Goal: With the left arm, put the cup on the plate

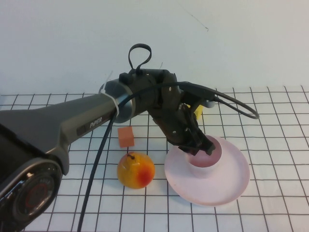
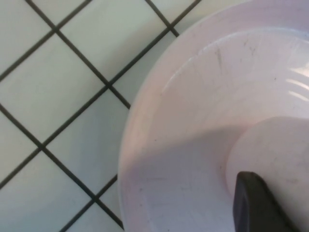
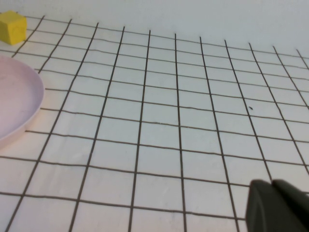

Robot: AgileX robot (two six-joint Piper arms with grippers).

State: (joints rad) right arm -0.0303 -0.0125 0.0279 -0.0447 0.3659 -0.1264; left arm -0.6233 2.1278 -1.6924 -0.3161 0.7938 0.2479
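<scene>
The pale pink cup (image 1: 206, 163) stands upright on the pale pink plate (image 1: 231, 180), in its left half. My left gripper (image 1: 200, 145) reaches down from the left and is opening at the cup's rim. In the left wrist view one dark finger (image 2: 256, 203) lies against the cup's wall (image 2: 280, 145), with the plate (image 2: 159, 145) under it. My right gripper (image 3: 277, 205) is out of the high view. It is shut and empty above the gridded table, to the right of the plate's edge (image 3: 14, 106).
A yellow and red pear (image 1: 136, 170) lies just left of the plate. An orange-red cube (image 1: 126, 137) sits behind the pear. A yellow cube (image 1: 198, 111), also in the right wrist view (image 3: 12, 27), sits behind the plate, partly hidden by my left arm (image 1: 72, 125).
</scene>
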